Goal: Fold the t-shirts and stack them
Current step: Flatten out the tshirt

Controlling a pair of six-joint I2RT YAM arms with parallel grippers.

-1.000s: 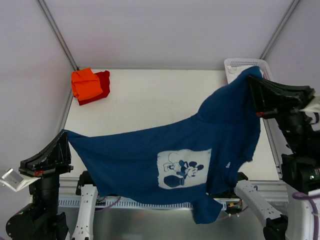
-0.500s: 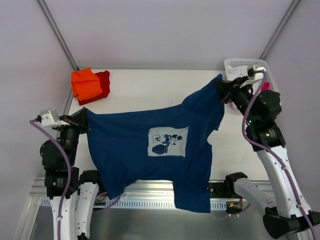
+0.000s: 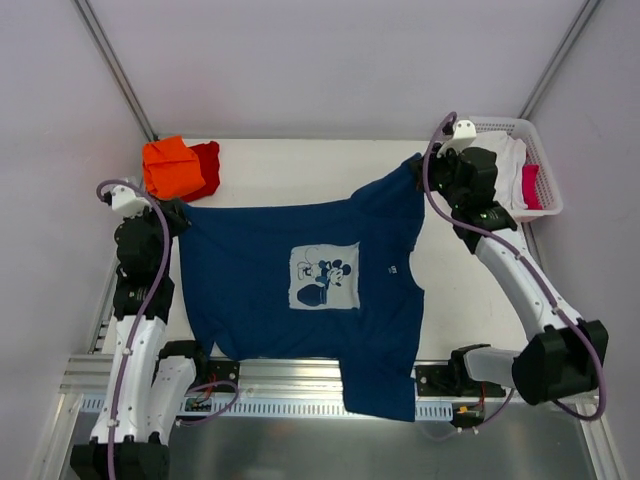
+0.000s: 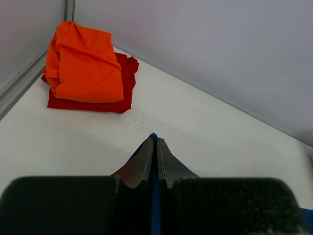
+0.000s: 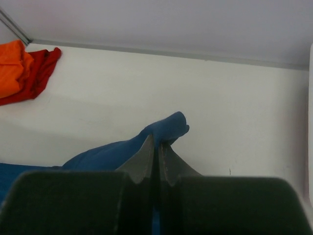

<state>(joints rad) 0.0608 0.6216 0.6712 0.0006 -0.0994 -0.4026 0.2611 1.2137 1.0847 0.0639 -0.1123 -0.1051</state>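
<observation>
A navy blue t-shirt [image 3: 300,285] with a pale cartoon-mouse print [image 3: 325,277] is held spread out above the table, its lower hem hanging over the near edge. My left gripper [image 3: 180,213] is shut on its far left corner, a thin blue edge [image 4: 154,138] showing between the fingers. My right gripper [image 3: 418,165] is shut on the far right corner, a bunch of blue cloth [image 5: 168,128] sticking out past its tips. A folded orange t-shirt [image 3: 172,166] lies on a folded red t-shirt [image 3: 205,170] at the far left. White cloth [image 3: 508,165] sits in the basket.
A white lattice basket [image 3: 545,195] stands at the far right corner, with white and pink cloth inside. Grey walls enclose the table on three sides. The metal rail [image 3: 300,385] with the arm bases runs along the near edge.
Both arms have come down and forward from a high lift, carrying the navy t-shirt lower over the table, still held up. Both grips stayed shut.
</observation>
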